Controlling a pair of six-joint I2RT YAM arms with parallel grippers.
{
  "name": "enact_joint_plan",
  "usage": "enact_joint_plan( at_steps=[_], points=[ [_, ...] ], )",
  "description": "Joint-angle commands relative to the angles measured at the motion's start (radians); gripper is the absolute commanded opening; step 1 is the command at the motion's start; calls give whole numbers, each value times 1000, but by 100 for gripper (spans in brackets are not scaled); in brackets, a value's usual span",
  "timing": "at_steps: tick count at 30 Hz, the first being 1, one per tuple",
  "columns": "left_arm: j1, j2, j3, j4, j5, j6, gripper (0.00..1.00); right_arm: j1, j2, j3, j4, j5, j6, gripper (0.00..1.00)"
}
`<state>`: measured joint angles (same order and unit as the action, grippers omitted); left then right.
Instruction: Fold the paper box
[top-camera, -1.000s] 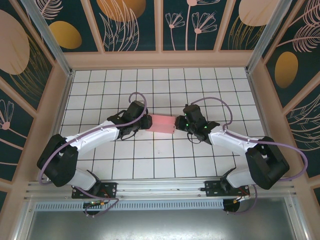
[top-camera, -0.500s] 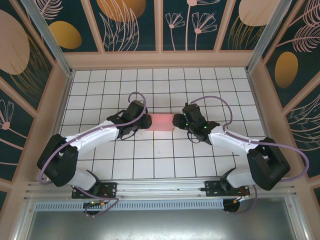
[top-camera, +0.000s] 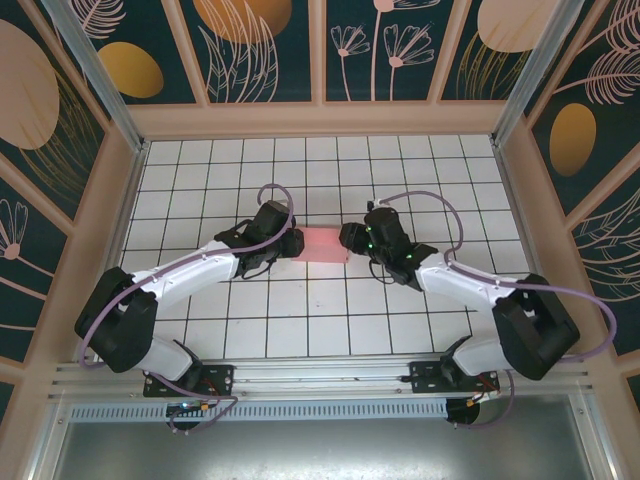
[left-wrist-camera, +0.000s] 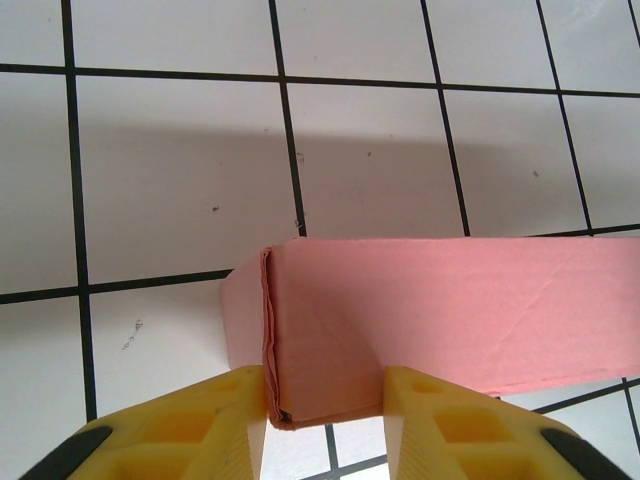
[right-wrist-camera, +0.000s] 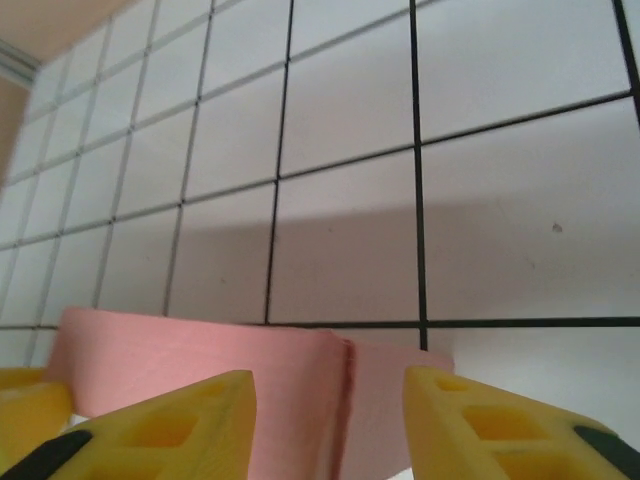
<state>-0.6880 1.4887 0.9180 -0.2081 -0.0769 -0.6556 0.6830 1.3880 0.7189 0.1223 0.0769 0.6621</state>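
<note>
Squaring-up seems the step in hand. Box (top-camera: 322, 244), a salmon-pink card sleeve with creased ends, lies midway between the surface's left and right edges. Left gripper (left-wrist-camera: 325, 400) pinches its left end. Right gripper (right-wrist-camera: 330, 400) straddles the other end, but I cannot tell whether it grips. Next likely calls for 2 firm, even holds, without crushing.

The black two-finger right gripper (top-camera: 347, 240) has risen and turned slightly and now overlaps the right end of the salmon-pink thin card paper box (top-camera: 322, 245), whose visible strip is shorter and squarer, its sagging lower-right corner gone
</note>
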Motion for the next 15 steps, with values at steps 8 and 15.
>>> enact_joint_plan(
  at_steps=[8, 15],
  points=[
    [-5, 30, -16, -93, 10, 30, 43, -23, 20, -53, 20, -27, 44, 2],
    [-3, 13, 99, -86, 26, 30, 68, -25, 11, -47, 12, -14, 46, 3]
  ],
)
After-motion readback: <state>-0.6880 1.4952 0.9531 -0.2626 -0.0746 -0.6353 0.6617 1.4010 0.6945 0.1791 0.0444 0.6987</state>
